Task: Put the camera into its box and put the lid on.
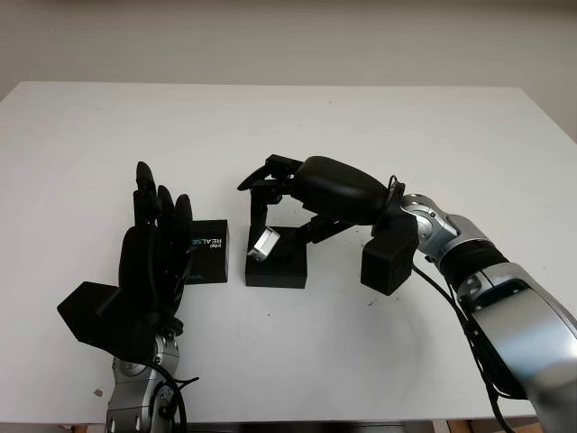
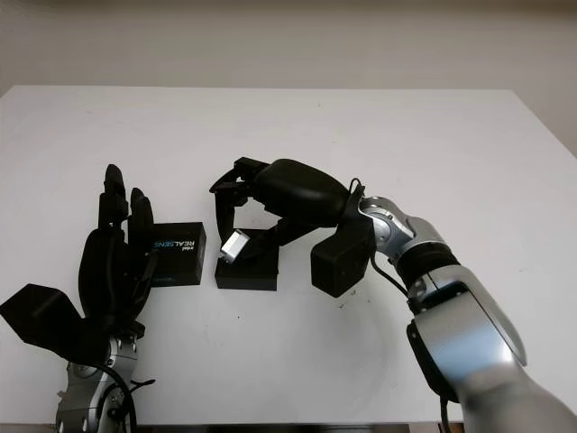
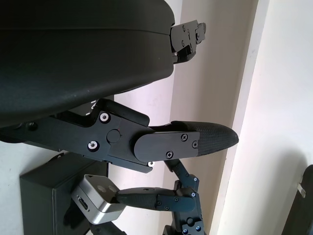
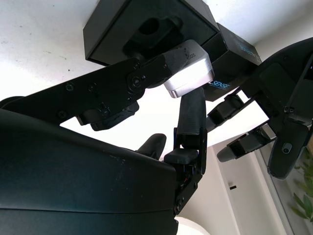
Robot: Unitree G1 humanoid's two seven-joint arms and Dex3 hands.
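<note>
Silver and small, the camera (image 1: 266, 243) is pinched in your right hand (image 1: 297, 194), fingers curled round it, just above the open black box (image 1: 276, 268) near the middle of the white table (image 1: 379, 117). Your left hand (image 1: 153, 262) is open, holding nothing, standing beside the printed lid (image 1: 209, 250), which lies just left of the box.

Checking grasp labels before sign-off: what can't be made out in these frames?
- Right hand holds the camera over the box; whether they touch is hidden by its fingers.
- Lid: near end covered by the open left hand.
- Box cavity: partly hidden behind a finger.
</note>
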